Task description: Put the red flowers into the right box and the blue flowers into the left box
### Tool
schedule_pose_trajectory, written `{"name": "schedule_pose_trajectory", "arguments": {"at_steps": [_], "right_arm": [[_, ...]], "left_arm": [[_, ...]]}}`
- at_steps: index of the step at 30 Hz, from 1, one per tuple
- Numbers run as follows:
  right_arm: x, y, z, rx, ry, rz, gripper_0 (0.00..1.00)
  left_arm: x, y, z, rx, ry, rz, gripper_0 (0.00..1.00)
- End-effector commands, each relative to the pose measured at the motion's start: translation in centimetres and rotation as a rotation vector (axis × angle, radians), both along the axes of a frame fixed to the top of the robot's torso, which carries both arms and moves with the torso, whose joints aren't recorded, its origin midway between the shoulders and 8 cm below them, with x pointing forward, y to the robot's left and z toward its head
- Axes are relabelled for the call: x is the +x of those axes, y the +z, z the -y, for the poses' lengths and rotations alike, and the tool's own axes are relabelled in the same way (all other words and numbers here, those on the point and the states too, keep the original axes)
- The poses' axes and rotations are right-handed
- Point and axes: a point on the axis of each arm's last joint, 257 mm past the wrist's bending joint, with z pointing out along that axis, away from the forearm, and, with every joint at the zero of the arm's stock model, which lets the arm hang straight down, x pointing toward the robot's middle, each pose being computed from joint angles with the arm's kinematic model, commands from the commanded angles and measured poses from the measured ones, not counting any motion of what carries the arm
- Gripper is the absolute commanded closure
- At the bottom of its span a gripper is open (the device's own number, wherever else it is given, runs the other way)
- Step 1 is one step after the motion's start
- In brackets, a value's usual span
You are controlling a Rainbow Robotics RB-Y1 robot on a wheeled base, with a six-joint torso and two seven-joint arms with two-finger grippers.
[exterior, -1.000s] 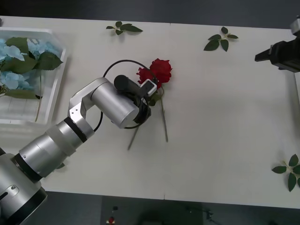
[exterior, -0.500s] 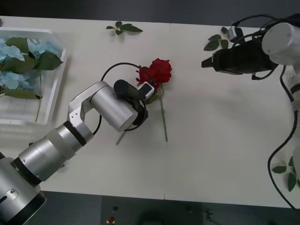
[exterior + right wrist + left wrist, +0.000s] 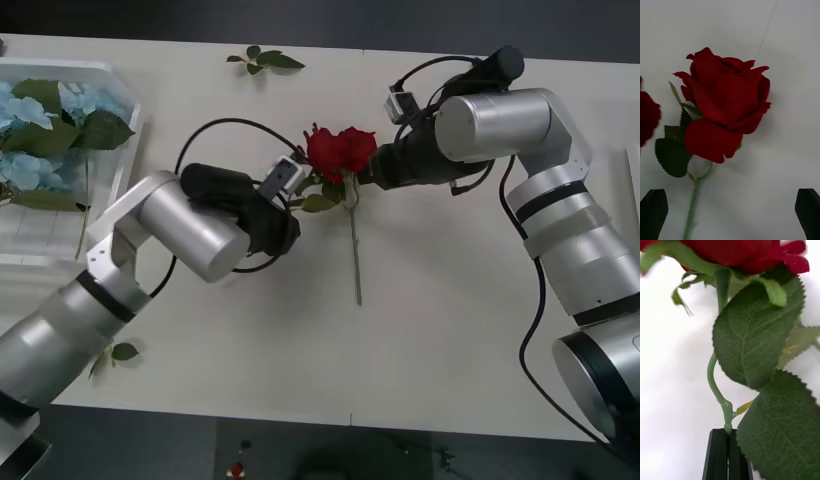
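The left hand point(image 3: 728, 453) is clenched on the thin green stem of one deep-red artificial rose point(image 3: 322, 152). A second red rose point(image 3: 724, 112) lies on the white desk point(image 3: 470, 300) just ahead of the released right hand point(image 3: 730, 213), heads a little apart.

Leaf sprig point(image 3: 265, 59) on white table point(image 3: 460, 330)

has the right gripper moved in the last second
Yes. The right gripper has swung from the table's right edge leftward to the roses at mid-table, fingers open; the leaf sprig has not shifted.
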Motion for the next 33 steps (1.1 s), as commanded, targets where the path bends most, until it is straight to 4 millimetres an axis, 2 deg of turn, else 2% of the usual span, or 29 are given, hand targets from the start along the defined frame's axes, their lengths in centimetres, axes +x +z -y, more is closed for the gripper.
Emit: {"name": "schedule_pose_trajectory", "arguments": {"at_steps": [1,5,7,8,9,11,12,14,15,17,18,20,26,33], "right_arm": [[1.4,3.5,-1.6,0.065,-0.042,0.047,0.00],[2.3,5.7,0.7,0.097,-0.033,0.075,0.00],[2.3,6.8,2.1,0.122,-0.009,0.076,0.00],[2.0,7.7,3.6,0.137,0.018,0.071,0.00],[1.8,8.0,4.1,0.137,0.031,0.070,0.00],[1.0,9.6,6.6,0.153,0.084,0.069,0.00],[0.8,10.0,7.0,0.157,0.099,0.069,0.00],[-0.4,11.7,8.9,0.174,0.172,0.083,0.00],[-0.8,12.1,9.2,0.178,0.192,0.085,0.00],[-2.5,14.0,10.1,0.211,0.290,0.113,0.00],[-2.9,14.4,10.2,0.221,0.315,0.121,0.00],[-5.1,15.8,10.3,0.275,0.424,0.148,0.00],[-10.1,18.6,9.1,0.429,0.654,0.248,0.00],[-13.6,20.1,7.9,0.471,0.821,0.394,0.00]], "left_arm": [[-1.4,4.8,-4.0,-0.096,0.035,0.050,1.00],[-4.1,7.8,-6.1,-0.214,0.060,0.070,1.00],[-5.2,9.3,-6.4,-0.270,0.059,0.081,1.00],[-6.1,10.8,-6.0,-0.325,0.046,0.096,1.00],[-6.3,11.5,-5.8,-0.349,0.041,0.107,1.00],[-7.0,14.3,-4.2,-0.452,0.005,0.152,1.00],[-7.1,15.0,-3.7,-0.481,-0.005,0.164,1.00],[-7.0,18.0,-1.7,-0.611,-0.038,0.217,1.00],[-7.1,18.7,-1.2,-0.642,-0.047,0.227,1.00],[-7.0,21.3,0.3,-0.766,-0.071,0.256,1.00],[-6.9,22.0,0.5,-0.789,-0.077,0.268,1.00],[-7.1,24.5,1.4,-0.858,-0.117,0.315,1.00],[-8.3,29.6,3.4,-1.022,-0.208,0.388,1.00],[-9.2,32.9,6.3,-1.125,-0.281,0.446,1.00]]}}
